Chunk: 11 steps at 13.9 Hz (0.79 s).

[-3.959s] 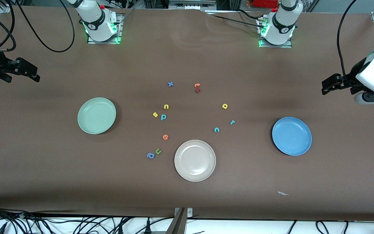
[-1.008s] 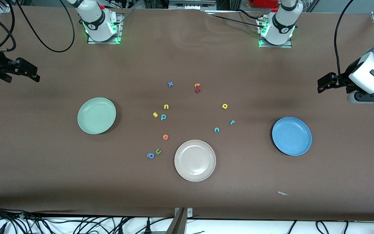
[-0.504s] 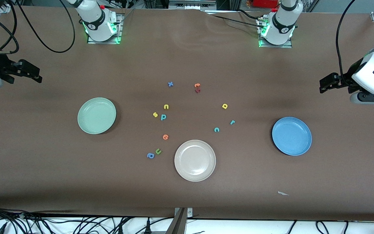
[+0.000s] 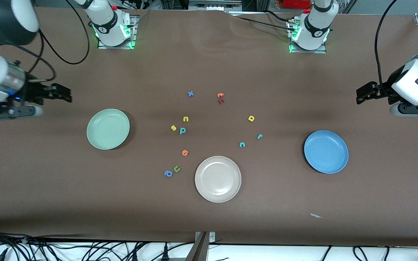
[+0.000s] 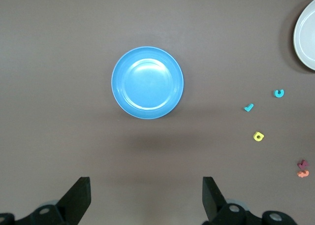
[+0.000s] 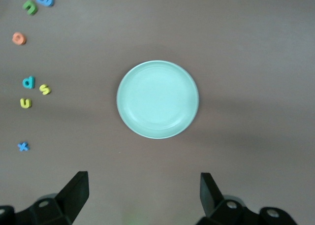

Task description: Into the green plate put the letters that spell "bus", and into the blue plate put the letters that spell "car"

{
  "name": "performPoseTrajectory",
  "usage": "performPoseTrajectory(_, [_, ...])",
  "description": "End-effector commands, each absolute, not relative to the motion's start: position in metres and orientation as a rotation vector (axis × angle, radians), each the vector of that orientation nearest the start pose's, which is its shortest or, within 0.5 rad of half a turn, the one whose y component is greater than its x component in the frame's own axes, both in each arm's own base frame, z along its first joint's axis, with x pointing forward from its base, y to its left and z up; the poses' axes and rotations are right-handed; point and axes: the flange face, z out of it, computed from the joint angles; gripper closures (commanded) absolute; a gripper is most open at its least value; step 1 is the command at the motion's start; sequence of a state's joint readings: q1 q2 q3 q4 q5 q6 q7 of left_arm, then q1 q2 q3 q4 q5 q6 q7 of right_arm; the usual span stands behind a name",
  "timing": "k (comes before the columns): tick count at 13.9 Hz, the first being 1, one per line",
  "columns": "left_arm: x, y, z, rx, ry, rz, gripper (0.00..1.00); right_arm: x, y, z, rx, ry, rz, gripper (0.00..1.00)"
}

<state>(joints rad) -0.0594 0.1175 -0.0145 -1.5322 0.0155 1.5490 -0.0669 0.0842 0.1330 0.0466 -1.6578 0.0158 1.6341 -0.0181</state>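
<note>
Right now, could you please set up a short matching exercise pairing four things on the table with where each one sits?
Things:
1. round pale green plate
2. round bright blue plate
3. round beige-white plate
4. small blue foam x

Places:
A. toward the left arm's end of the table
B. nearest the front camera of the three plates
C. farther from the front camera than the small yellow foam u
D. toward the right arm's end of the table

Pairs: 1-D, 2-A, 3-B, 4-C
</note>
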Motion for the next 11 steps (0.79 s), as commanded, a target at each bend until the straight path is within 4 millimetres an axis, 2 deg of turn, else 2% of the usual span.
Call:
performPoseTrajectory(1, [0.599, -0.076, 0.539, -3.169, 0.007, 0.2, 0.0, 0.586, 0.14, 0.472, -3.127, -0.214, 0.298, 0.0])
performPoseTrajectory(5, [0.616, -0.14, 0.486, -3.21, -0.063, 0.231, 0.0, 0.58, 0.232, 0.421, -3.167, 0.031, 0.261, 0.0])
performPoseTrajectory(7, [0.612, -0.168, 0.453, -3.212, -0.113, 0.247, 0.0, 0.575, 0.278, 0.385, -3.165, 0.141, 0.195, 0.0])
performPoseTrajectory(8, [0.605, -0.183, 0.437, -3.215, -0.126, 0.24, 0.0, 0.569, 0.305, 0.369, -3.161, 0.143, 0.166, 0.0])
performPoseTrajectory(10, [0.59, -0.208, 0.402, -3.21, -0.169, 0.23, 0.0, 0.566, 0.333, 0.341, -3.143, 0.261, 0.12, 0.01])
performPoseTrajectory(11, [0.583, -0.214, 0.382, -3.215, -0.168, 0.22, 0.0, 0.565, 0.34, 0.323, -3.143, 0.299, 0.128, 0.07])
